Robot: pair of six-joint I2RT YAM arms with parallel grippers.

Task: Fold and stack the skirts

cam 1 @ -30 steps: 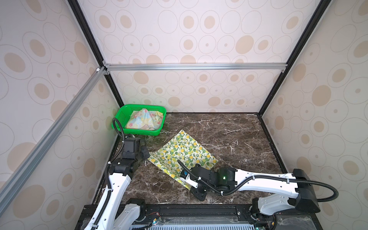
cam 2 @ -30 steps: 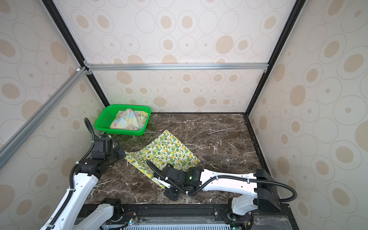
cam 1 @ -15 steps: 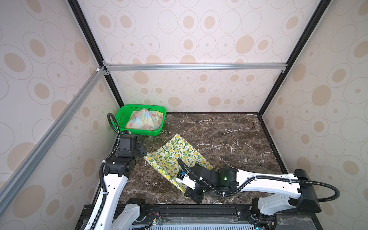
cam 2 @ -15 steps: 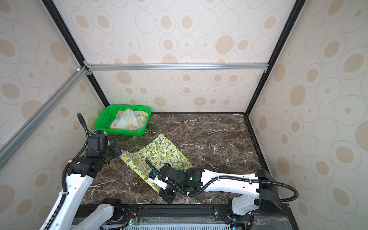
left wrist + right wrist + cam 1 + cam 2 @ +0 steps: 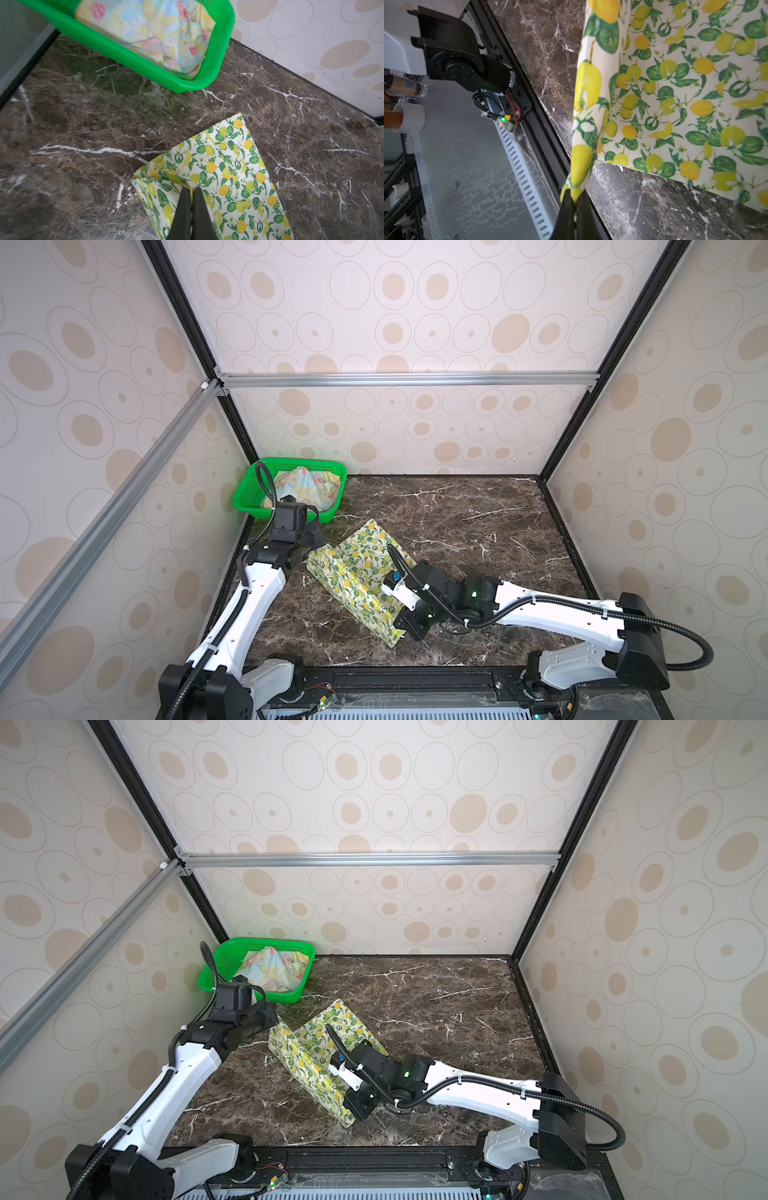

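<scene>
The lemon-print skirt (image 5: pixel 361 572) (image 5: pixel 322 1048) lies on the dark marble table, and its left edge is lifted into a standing fold. My left gripper (image 5: pixel 321 551) (image 5: pixel 275 1025) (image 5: pixel 191 190) is shut on that edge's far corner. My right gripper (image 5: pixel 401 632) (image 5: pixel 353 1112) (image 5: pixel 573 197) is shut on its near corner, by the table's front edge. In the wrist views the lemon-print skirt (image 5: pixel 228 170) (image 5: pixel 685 93) hangs from each pair of black fingers. The pastel flowered skirt (image 5: pixel 307 489) (image 5: pixel 274 969) (image 5: pixel 158 35) lies crumpled in the basket.
The green perforated basket (image 5: pixel 245 506) (image 5: pixel 208 982) (image 5: pixel 226 31) stands in the far left corner, just behind my left arm. Patterned walls close the table on three sides. The black front rail (image 5: pixel 542 116) runs close to my right gripper.
Both grippers dragged the lemon-print skirt a little leftward. Its held left edge now stands raised and has come back rightward over the flat part.
</scene>
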